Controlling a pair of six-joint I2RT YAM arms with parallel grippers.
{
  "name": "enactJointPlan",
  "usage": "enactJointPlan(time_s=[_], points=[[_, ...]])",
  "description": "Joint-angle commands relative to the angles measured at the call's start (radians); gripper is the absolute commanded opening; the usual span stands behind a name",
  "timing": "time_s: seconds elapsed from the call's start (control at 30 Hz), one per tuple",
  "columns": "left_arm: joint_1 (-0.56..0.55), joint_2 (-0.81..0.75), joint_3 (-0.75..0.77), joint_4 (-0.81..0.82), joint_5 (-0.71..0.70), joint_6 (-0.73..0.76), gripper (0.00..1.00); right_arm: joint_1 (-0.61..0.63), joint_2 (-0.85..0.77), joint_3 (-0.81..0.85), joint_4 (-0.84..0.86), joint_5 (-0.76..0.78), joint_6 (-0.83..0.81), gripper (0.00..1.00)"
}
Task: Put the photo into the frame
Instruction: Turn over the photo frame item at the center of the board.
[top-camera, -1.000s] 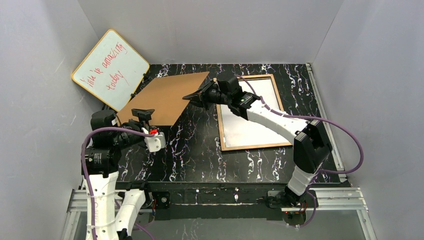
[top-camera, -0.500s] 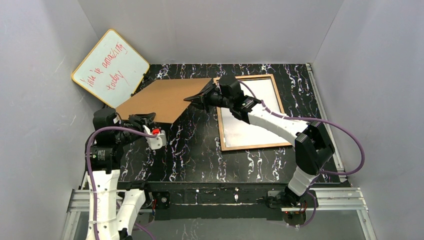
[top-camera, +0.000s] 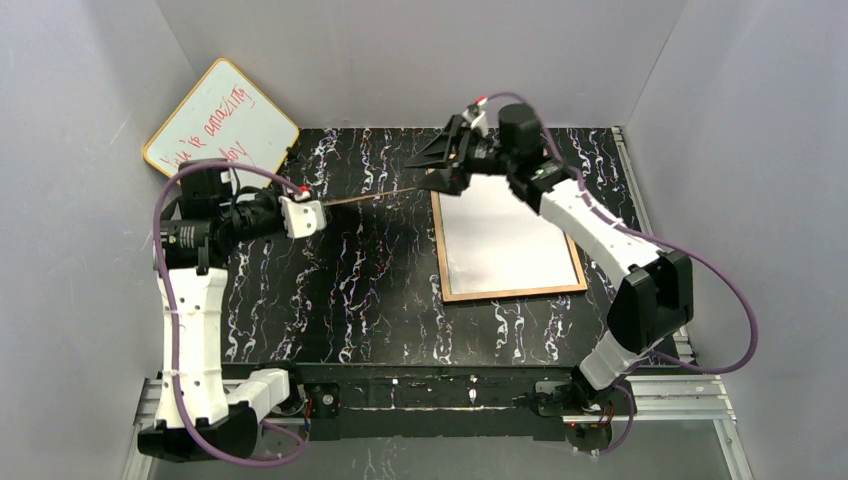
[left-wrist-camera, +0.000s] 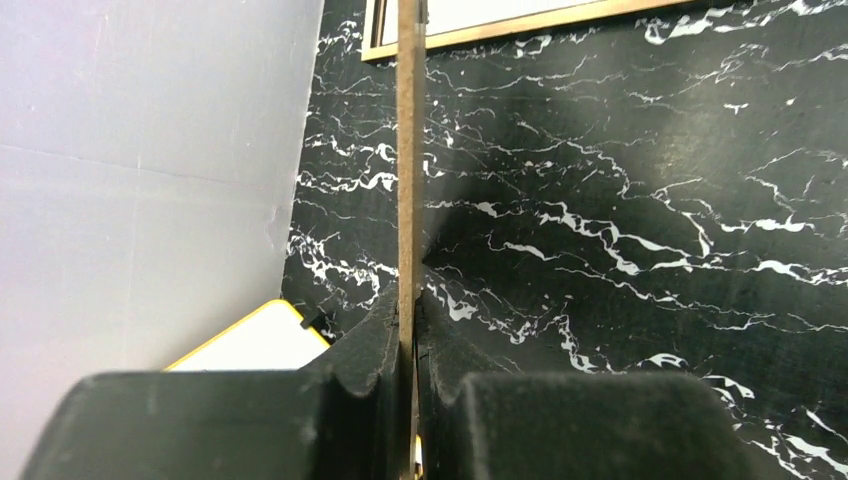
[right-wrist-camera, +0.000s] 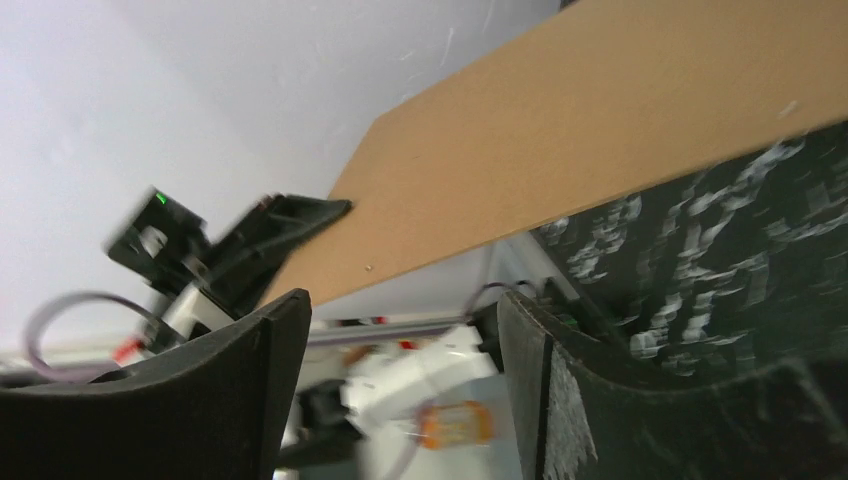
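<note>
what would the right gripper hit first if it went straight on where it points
Probably the brown backing panel, crossing just ahead of the right gripper, whose jaws are open; the left gripper pinches its far end. Depth is unclear.

The gripper (left-wrist-camera: 408, 312) pinches a thin brown panel (left-wrist-camera: 408, 150), seen edge-on, which runs straight up to the frame (left-wrist-camera: 520, 22) at the top. Behind lies the black marbled desk (left-wrist-camera: 620, 200). A yellow-edged whiteboard (left-wrist-camera: 262, 342) corner shows at lower left.

Our right wrist view is blurred, and the panel (right-wrist-camera: 600, 130) runs off its right edge; the left arm (top-camera: 195, 300) hides the whiteboard's (top-camera: 215, 120) lower corner.
</note>
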Motion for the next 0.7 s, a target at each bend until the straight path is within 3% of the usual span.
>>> enactJointPlan(time_s=[0.0, 0.07, 0.17, 0.37, 0.67], points=[[0.001, 0.052, 0.174, -0.155, 0.100, 0.026, 0.00, -0.020, -0.102, 0.161, -0.265, -0.160, -0.661, 0.79], [0.001, 0.087, 0.222, -0.217, 0.118, 0.056, 0.00, -0.013, -0.173, 0.090, -0.233, -0.092, -0.887, 0.80], [-0.001, 0.120, 0.279, -0.278, 0.145, 0.054, 0.00, -0.011, -0.265, -0.026, -0.121, -0.074, -1.085, 0.83], [-0.008, 0.126, 0.304, -0.347, 0.150, 0.078, 0.00, 0.025, -0.273, -0.092, -0.032, -0.163, -1.313, 0.87], [-0.017, 0.130, 0.312, -0.357, 0.145, 0.094, 0.00, 0.231, -0.208, -0.105, -0.039, 0.032, -1.620, 0.89]])
